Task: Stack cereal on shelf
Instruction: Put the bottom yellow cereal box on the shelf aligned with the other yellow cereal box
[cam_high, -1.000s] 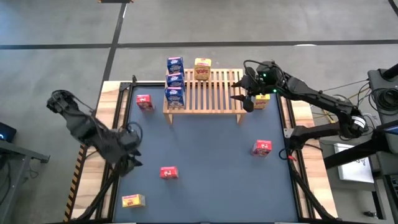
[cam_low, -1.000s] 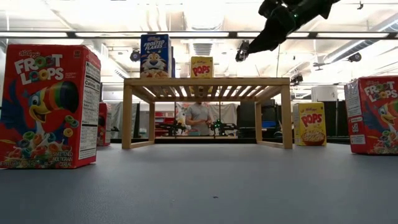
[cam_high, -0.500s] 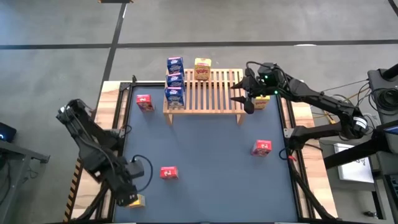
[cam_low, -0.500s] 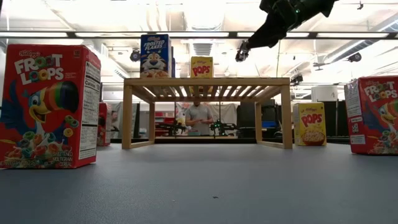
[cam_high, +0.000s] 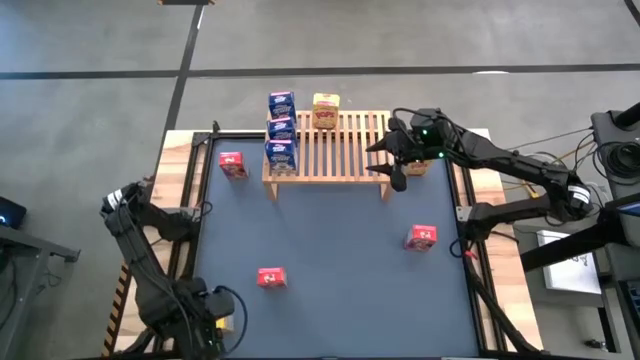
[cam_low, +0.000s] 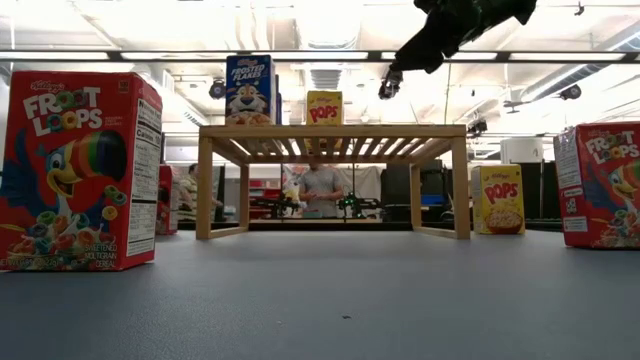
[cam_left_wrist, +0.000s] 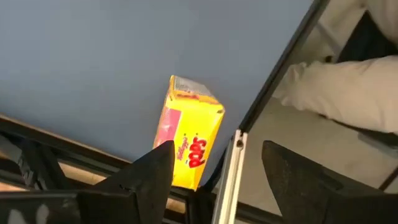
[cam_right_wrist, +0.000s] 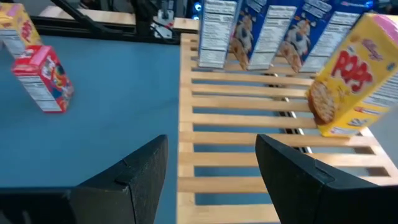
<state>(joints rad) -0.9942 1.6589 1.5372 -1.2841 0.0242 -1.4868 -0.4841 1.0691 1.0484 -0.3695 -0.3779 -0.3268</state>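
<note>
At the table's near-left corner, the left gripper (cam_left_wrist: 214, 180) hung with fingers spread, empty, over a yellow Pops box (cam_left_wrist: 188, 132) partly hidden in the high view | right gripper (cam_high: 388, 160) unclenched above the shelf (cam_high: 345, 150) | three blue boxes (cam_high: 281, 130) stood there.

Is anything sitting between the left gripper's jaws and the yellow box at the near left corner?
Nothing visible. In the wrist view the left gripper hangs with open jaws just short of the yellow box, which lies alone on the blue mat.
</note>
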